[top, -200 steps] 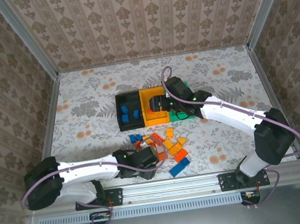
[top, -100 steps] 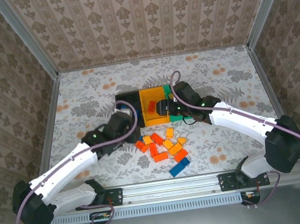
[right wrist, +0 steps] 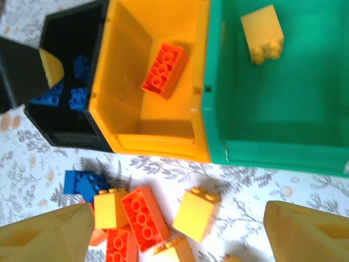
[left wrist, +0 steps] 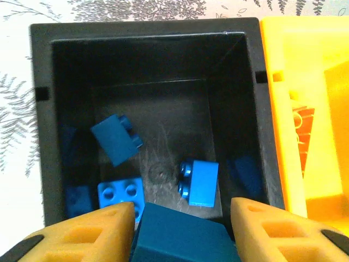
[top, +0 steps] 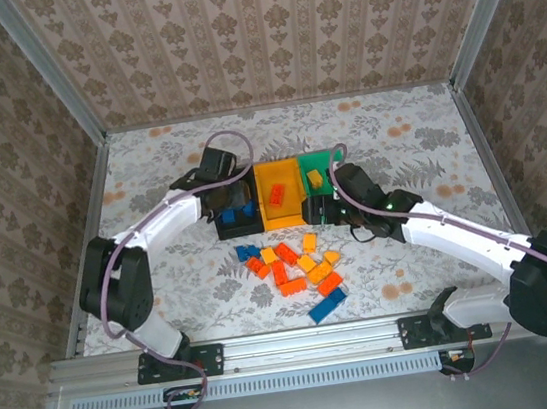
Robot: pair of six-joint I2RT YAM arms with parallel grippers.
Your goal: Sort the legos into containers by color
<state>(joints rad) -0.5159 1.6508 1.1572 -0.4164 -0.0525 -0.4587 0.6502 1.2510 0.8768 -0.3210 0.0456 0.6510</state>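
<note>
L fingers grip blue lego above black bin w/ three blue legos inside; R fingers spread wide, empty, over loose legos on desk.

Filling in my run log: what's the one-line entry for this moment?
left pincer: grips blue plastic brick over black rectangular plastic bin | right pincer: open above loose bricks

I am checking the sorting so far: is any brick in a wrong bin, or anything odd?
Nothing stands out. The black bin holds only blue bricks, the yellow bin a red brick, the green bin a yellow brick.
</note>
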